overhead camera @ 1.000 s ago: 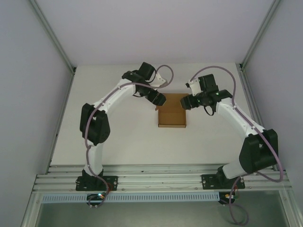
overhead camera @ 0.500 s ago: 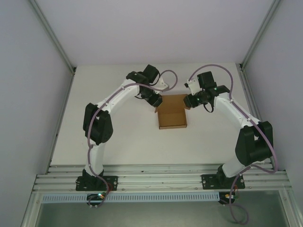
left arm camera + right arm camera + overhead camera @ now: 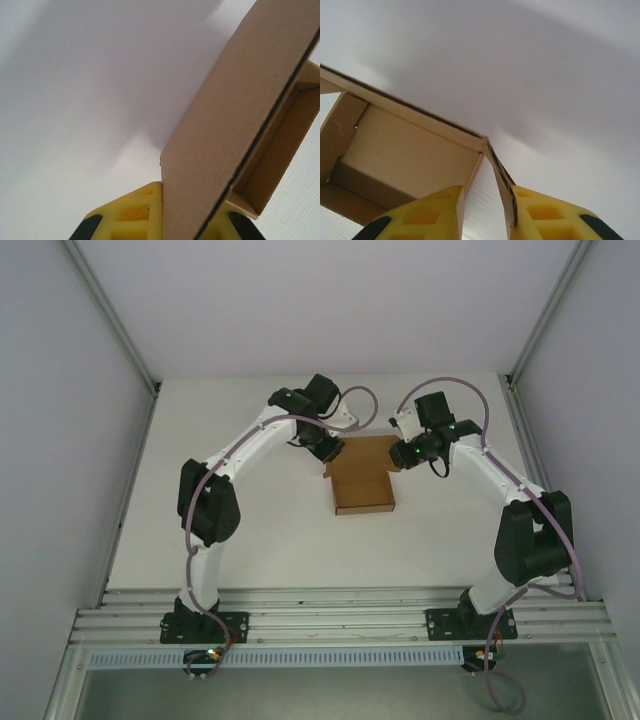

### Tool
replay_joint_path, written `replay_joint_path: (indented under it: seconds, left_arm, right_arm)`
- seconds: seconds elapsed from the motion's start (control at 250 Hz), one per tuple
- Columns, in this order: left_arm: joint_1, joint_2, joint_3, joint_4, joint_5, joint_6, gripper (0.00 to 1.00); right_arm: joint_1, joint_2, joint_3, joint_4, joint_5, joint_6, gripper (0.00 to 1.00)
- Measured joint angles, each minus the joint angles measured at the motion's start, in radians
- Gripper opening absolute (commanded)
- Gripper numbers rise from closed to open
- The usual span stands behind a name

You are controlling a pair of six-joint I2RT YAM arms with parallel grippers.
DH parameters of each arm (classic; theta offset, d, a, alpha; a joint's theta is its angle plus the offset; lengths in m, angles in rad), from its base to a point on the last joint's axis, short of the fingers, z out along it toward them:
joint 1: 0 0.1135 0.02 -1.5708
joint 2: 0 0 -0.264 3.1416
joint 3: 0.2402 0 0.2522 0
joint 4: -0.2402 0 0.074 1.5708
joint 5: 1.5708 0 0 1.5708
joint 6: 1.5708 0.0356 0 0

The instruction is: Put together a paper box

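On the white table (image 3: 270, 530), near its middle, sits the paper box (image 3: 363, 490), open side up — left gripper (image 3: 187, 215) clamped on its far-left flap, right gripper (image 3: 485, 210) narrow around the far-right corner flap, pinching or not I cannot tell

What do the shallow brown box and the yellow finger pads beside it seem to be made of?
The shallow brown paper box looks like matte corrugated cardboard: its cut edge shows a dark core between brown faces. The yellow finger pads look like dull moulded plastic with square hollows; firm rubber is possible.
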Motion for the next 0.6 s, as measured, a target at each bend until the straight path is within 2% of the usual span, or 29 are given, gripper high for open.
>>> replay_joint_path:
  seconds: [0.248, 0.331, 0.603]
  left_arm:
    - [-0.001, 0.000, 0.000, 0.009, -0.007, 0.027, 0.00]
    - [-0.001, 0.000, 0.000, 0.013, -0.008, 0.036, 0.00]
    - [-0.001, 0.000, -0.001, 0.016, -0.008, 0.055, 0.00]
  right_arm:
    - [-0.006, 0.012, -0.001, 0.010, 0.027, -0.003, 0.37]
    - [-0.013, 0.003, -0.015, 0.029, 0.023, -0.004, 0.46]
    - [-0.054, -0.025, -0.040, 0.066, -0.019, -0.005, 0.47]
